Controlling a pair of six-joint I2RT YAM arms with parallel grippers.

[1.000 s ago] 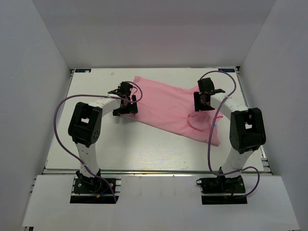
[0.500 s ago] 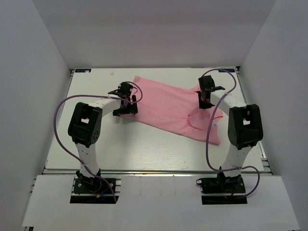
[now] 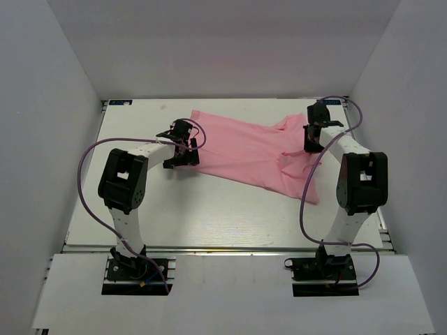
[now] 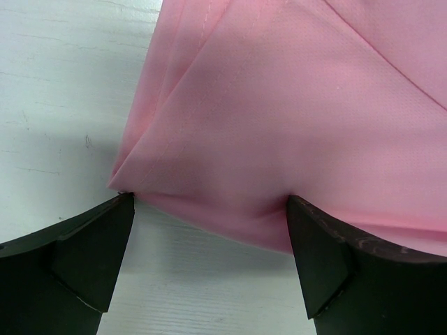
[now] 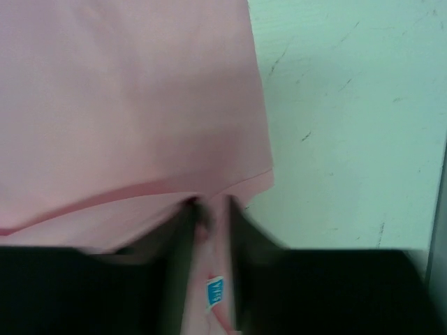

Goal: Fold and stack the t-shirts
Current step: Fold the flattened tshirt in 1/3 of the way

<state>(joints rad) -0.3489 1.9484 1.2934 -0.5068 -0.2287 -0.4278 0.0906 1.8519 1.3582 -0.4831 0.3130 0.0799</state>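
The pink t-shirt [image 3: 248, 150] lies spread across the back middle of the white table [image 3: 140, 202]. My left gripper [image 3: 183, 154] is open at the shirt's left edge, its fingers [image 4: 84, 255] on either side of a folded corner of the pink cloth [image 4: 279, 125] on the table. My right gripper [image 3: 313, 139] is opening at the shirt's collar [image 5: 209, 230] at the back right and lets it go; a small blue label [image 5: 214, 292] shows between the fingers [image 5: 174, 265].
White walls enclose the table on three sides. The back right table edge [image 3: 342, 105] is close to my right gripper. Purple cables [image 3: 84, 181] loop beside both arms.
My right gripper has moved back and to the right with the collar in it, pulling the shirt's right part toward the back right corner. The left gripper has stayed put.
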